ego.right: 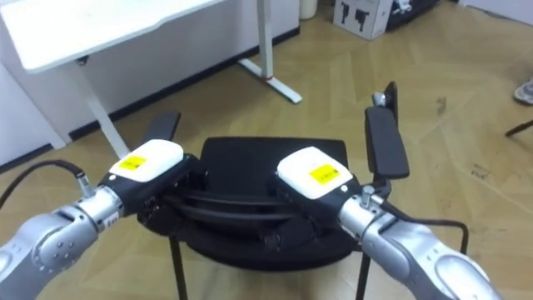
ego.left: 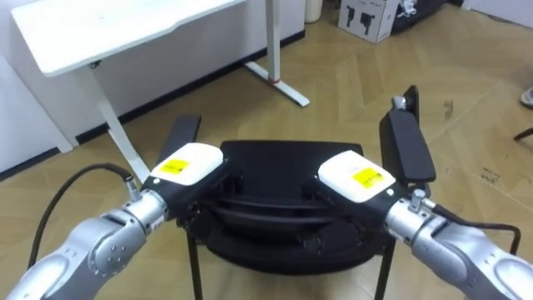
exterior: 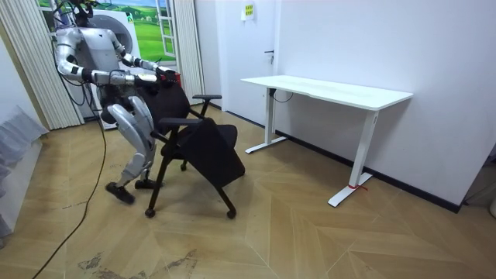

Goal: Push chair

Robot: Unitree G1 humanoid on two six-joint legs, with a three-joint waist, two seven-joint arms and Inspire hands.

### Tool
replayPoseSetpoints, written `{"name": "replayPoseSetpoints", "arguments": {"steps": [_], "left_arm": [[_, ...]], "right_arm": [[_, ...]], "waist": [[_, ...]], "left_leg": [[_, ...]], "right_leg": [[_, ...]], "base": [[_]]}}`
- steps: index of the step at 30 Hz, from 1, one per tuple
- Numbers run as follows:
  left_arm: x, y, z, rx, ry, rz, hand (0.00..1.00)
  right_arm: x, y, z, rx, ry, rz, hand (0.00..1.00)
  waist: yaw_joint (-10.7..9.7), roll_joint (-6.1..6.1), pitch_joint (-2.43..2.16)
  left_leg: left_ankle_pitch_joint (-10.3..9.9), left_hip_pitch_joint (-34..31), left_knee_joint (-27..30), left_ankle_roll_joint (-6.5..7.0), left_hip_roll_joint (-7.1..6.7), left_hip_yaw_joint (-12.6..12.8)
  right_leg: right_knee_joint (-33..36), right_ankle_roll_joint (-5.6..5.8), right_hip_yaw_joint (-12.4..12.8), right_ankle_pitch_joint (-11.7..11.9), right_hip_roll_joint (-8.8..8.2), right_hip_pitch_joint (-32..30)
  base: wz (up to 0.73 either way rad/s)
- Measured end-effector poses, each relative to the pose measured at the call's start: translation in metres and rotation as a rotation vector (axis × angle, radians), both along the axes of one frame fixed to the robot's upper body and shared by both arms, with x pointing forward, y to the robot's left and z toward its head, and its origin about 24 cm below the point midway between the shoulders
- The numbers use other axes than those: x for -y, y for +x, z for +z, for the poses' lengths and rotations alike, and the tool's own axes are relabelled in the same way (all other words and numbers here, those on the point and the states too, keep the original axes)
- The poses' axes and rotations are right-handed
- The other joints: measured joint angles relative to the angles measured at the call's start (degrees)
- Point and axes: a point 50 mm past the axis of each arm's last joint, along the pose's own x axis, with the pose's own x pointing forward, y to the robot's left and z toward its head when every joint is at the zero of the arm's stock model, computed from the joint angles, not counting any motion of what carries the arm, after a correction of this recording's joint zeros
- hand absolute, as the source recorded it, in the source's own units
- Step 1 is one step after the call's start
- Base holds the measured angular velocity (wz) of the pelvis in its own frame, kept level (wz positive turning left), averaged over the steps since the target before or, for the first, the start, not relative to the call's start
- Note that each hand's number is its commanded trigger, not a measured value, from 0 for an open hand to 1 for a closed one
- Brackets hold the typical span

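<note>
A black office chair [ego.left: 283,162] stands right in front of me, its seat facing a white desk [ego.left: 108,25]. My left hand [ego.left: 187,167] and right hand [ego.left: 356,177] both rest on the top edge of its backrest [ego.left: 275,212], about a seat's width apart. The chair's armrests [ego.left: 405,146] stick out on either side. In the room view I stand behind the chair [exterior: 201,147] at the room view's left, upright with arms stretched out and one leg set back.
The desk's leg and floor foot [ego.left: 279,83] stand just beyond the chair, the wall behind it. A white box [ego.left: 371,17] sits on the wooden floor at the far right. Curtains and a covered pile [exterior: 15,147] are behind me.
</note>
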Motion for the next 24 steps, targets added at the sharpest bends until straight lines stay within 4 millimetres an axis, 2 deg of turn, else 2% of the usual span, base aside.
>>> {"name": "replayPoseSetpoints", "arguments": {"steps": [1,2,3,5,7,8,9,10,12,14,15,16,17,18,19,20,22,23,24], "left_arm": [[0.000,0.000,0.000,-0.002,0.002,-0.002,1.00],[0.000,0.000,0.000,-0.002,0.001,-0.003,1.00],[0.001,0.000,0.000,0.000,-0.003,-0.002,1.00],[0.001,0.000,0.000,0.007,-0.005,0.001,1.00],[0.001,0.000,0.000,0.013,-0.004,0.001,1.00],[0.001,0.000,0.001,0.015,-0.001,0.000,1.00],[0.000,0.000,0.001,0.019,0.000,-0.002,1.00],[0.000,0.000,0.001,0.022,0.000,-0.001,1.00],[0.001,0.000,0.002,0.028,0.006,-0.004,1.00],[0.001,0.000,0.003,0.033,0.008,-0.005,1.00],[0.002,0.000,0.003,0.035,0.013,-0.007,1.00],[0.002,-0.001,0.002,0.030,0.023,-0.014,1.00],[0.002,-0.001,0.002,0.027,0.027,-0.018,1.00],[0.002,-0.001,0.003,0.031,0.033,-0.022,1.00],[0.005,-0.001,0.002,0.040,0.043,-0.024,1.00],[0.007,-0.001,0.000,0.045,0.048,-0.025,1.00],[0.011,-0.004,-0.005,0.036,0.040,-0.030,1.00],[0.011,-0.004,-0.006,0.035,0.040,-0.033,1.00],[0.011,-0.005,-0.006,0.036,0.037,-0.036,1.00]], "right_arm": [[0.000,0.000,0.000,-0.002,-0.001,0.000,1.00],[0.000,0.000,0.000,-0.001,-0.003,0.001,1.00],[0.001,0.000,0.001,0.004,-0.005,0.002,1.00],[0.001,0.000,0.002,0.008,-0.003,0.003,1.00],[0.000,-0.001,0.002,0.008,-0.002,0.007,1.00],[0.000,-0.001,0.002,0.008,-0.001,0.008,1.00],[0.000,-0.001,0.003,0.009,0.002,0.012,1.00],[0.000,-0.001,0.003,0.009,0.001,0.014,1.00],[0.000,-0.002,0.003,0.010,0.000,0.017,1.00],[0.000,-0.003,0.003,0.011,-0.003,0.020,1.00],[0.000,-0.004,0.002,0.007,-0.007,0.021,1.00],[0.000,-0.006,-0.001,-0.006,-0.003,0.013,1.00],[0.000,-0.008,-0.002,-0.009,-0.001,0.010,1.00],[-0.001,-0.008,-0.002,-0.008,0.000,0.007,1.00],[-0.001,-0.008,-0.003,-0.006,-0.015,0.007,1.00],[0.000,-0.008,-0.004,-0.005,-0.024,0.007,1.00],[0.004,-0.012,-0.007,-0.018,-0.032,-0.001,1.00],[0.004,-0.012,-0.008,-0.018,-0.033,0.000,1.00],[0.004,-0.012,-0.008,-0.017,-0.032,-0.002,1.00]], "waist": [[-0.05,0.19,0.03],[-0.05,0.30,0.09],[-0.06,0.65,0.06],[-0.29,0.90,-0.06],[-0.35,0.84,-0.08],[-0.45,0.84,-0.08],[-0.61,0.76,-0.16],[-0.92,0.77,-0.21],[-1.56,0.78,-0.36],[-1.89,0.93,-0.50],[-1.54,1.32,-0.69],[-1.51,1.98,-1.08],[-1.75,2.24,-1.30],[-1.76,1.95,-1.29],[-1.72,1.06,-1.26],[-1.76,0.67,-1.13],[-1.20,-0.06,-0.72],[-0.94,-0.17,-0.65],[-0.48,-0.38,-0.57]], "left_leg": [[-0.88,0.68,0.23,0.19,0.04,0.21],[-1.29,0.90,0.43,0.28,0.05,0.34],[-2.24,1.09,0.92,0.48,0.08,0.38],[-2.85,1.70,0.83,0.12,0.05,0.41],[-4.24,3.43,0.72,-0.06,0.04,0.46],[-4.66,3.73,0.72,-0.10,0.04,0.44],[-5.61,4.83,0.73,-0.22,-0.01,0.29],[-6.54,5.93,0.69,-0.38,-0.01,-0.14],[-7.90,7.48,0.45,-1.19,0.14,-1.46],[-9.85,8.87,0.24,-4.53,0.93,-2.52],[-11.56,10.40,-0.05,-7.90,2.11,-2.63],[-12.89,11.84,-0.46,-11.01,3.47,-3.07],[-13.37,12.51,-0.14,-12.27,4.08,-3.97],[-12.43,12.58,2.62,-15.05,5.03,-4.04],[-9.74,11.21,8.00,-18.20,5.69,-2.22],[-7.60,10.30,11.16,-18.77,6.04,-0.98],[3.37,7.19,21.96,-16.34,7.24,2.57],[6.37,6.35,24.07,-16.10,7.73,3.31],[11.84,4.57,27.93,-15.88,8.87,4.36]], "right_leg": [[-3.17,-0.02,-0.71,-1.72,0.89,-1.27],[-5.21,0.05,-1.29,-2.34,1.31,-1.86],[-10.84,-0.27,-2.48,-3.22,2.54,-2.87],[-20.82,-0.67,-3.46,-3.45,4.10,-3.65],[-35.39,-1.87,-4.86,-1.99,6.59,-1.76],[-37.76,-2.01,-5.46,-1.27,7.04,-1.28],[-40.78,-2.66,-5.54,-0.02,8.12,-0.52],[-41.54,-4.09,-5.52,1.51,8.76,0.37],[-41.48,-5.32,-6.76,2.42,8.74,1.59],[-41.54,-5.96,-8.24,2.33,9.35,2.80],[-42.10,-7.03,-8.77,2.12,10.49,4.27],[-42.64,-8.44,-10.02,1.43,11.64,6.40],[-42.58,-8.88,-10.70,0.99,11.76,7.31],[-42.08,-9.11,-11.06,-0.46,12.03,8.73],[-41.63,-9.15,-11.16,-2.24,11.62,10.23],[-41.52,-9.05,-11.19,-3.17,11.25,11.06],[-41.55,-8.73,-10.37,-6.33,10.89,14.79],[-41.86,-8.84,-10.04,-6.83,10.99,15.74],[-43.05,-8.95,-9.61,-7.51,11.05,17.50]], "base": [[-0.12],[-0.14],[-0.09],[-0.04],[-0.02],[-0.04],[0.00],[0.06],[0.13],[0.07],[-0.10],[-0.09],[0.00],[0.09],[0.10],[0.12],[-0.10],[-0.28],[-0.17]]}}
